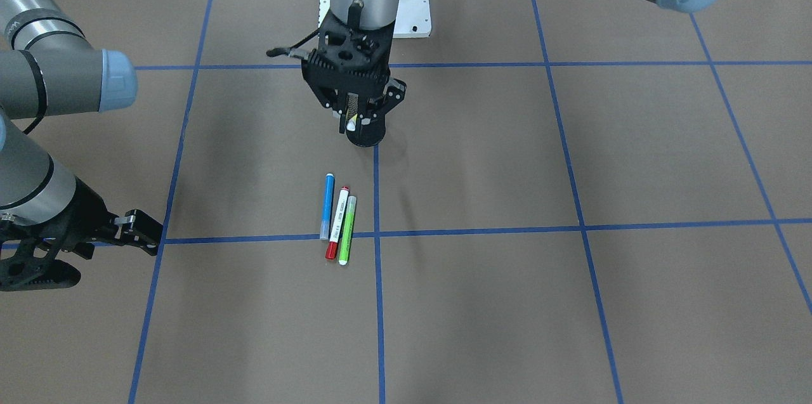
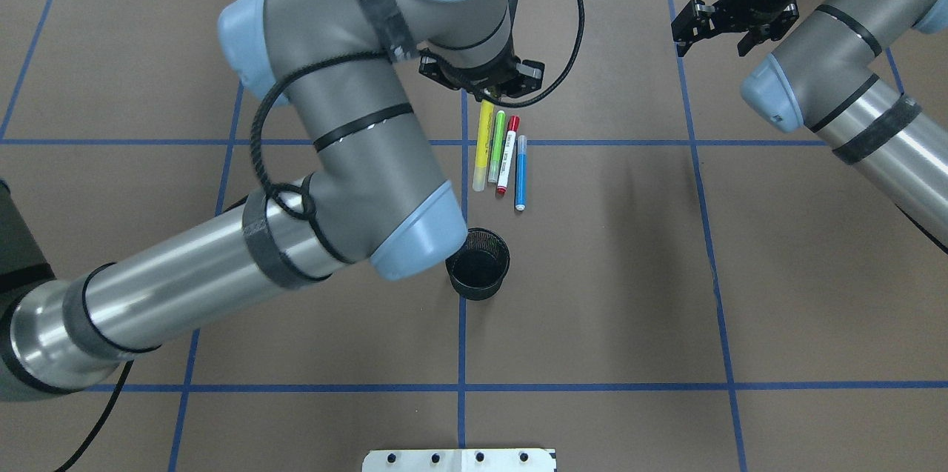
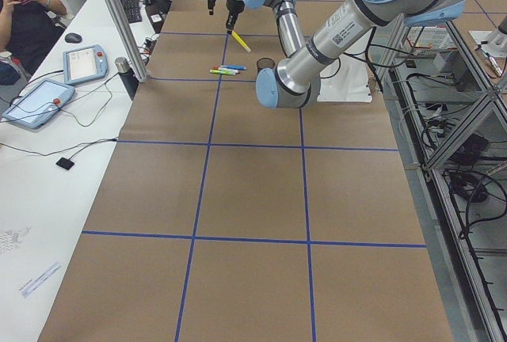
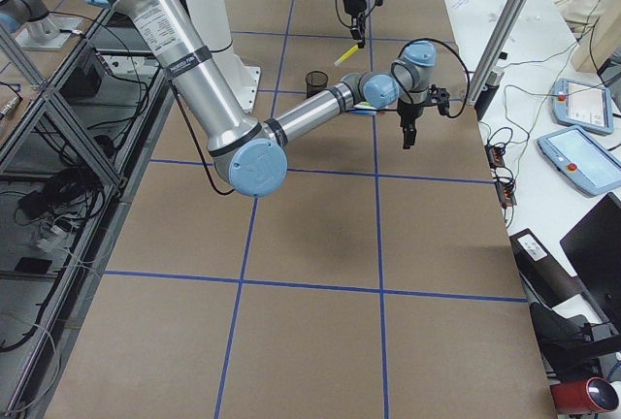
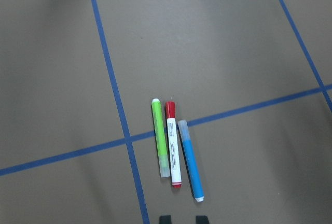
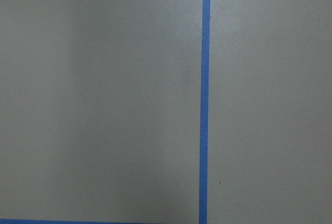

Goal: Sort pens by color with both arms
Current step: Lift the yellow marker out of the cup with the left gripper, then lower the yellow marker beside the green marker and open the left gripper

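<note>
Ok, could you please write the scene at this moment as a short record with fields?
left gripper: shut on the yellow pen, held in the air, tilted
right gripper: open, empty, far from the pens
lying in a row: green pen, red-capped pen, blue pen
black mesh cup: upright, no pen in it

text: none legible | red-capped pen point(image 5: 174, 143) label: print too small (blurred)
</note>
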Controlling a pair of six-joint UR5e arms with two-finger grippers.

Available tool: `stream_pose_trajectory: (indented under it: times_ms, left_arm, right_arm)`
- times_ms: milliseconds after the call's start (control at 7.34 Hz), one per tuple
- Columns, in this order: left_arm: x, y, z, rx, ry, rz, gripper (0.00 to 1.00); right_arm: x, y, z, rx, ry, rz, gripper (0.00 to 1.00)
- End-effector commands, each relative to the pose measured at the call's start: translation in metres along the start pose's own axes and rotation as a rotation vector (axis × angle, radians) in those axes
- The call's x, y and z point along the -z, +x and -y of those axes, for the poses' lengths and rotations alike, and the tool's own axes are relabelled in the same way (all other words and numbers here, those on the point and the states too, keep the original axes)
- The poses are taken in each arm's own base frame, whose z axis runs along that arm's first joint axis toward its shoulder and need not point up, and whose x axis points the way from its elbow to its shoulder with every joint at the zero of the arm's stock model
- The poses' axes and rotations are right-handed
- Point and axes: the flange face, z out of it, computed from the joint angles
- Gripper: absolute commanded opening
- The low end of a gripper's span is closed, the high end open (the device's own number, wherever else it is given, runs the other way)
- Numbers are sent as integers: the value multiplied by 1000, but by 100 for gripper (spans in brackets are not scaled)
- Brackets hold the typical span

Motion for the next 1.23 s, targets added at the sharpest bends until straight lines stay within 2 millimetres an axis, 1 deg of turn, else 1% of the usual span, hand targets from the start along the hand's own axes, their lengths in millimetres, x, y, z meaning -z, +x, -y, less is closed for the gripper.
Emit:
stream_pose_trajectory:
  times_ms: [0,136,409,545,681,818,954,1090]
  left_arm:
    - [-28,-34,68,62,-82,-6,17]
    - [-42,-51,83,66,-123,6,17]
    - [-98,-75,97,75,-154,43,17]
    - [-111,-74,101,85,-174,56,17]
    - [-121,-73,101,103,-226,45,17]
    - [-127,-70,103,118,-240,54,18]
    - [-147,-67,90,120,-283,62,18]
    - [-154,-60,82,117,-296,63,18]
  right_arm:
    - [-5,-7,-3,-4,9,10,98]
    - [-5,-5,-4,-4,9,10,98]
    - [-7,-4,-5,-2,8,8,98]
    - [-8,-3,-6,-5,8,6,98]
    - [-8,-4,-6,-4,9,7,98]
    - [-7,-3,-6,-2,11,9,98]
    - [-8,-2,-6,-4,9,7,98]
    - [-8,-2,-6,-4,9,7,98]
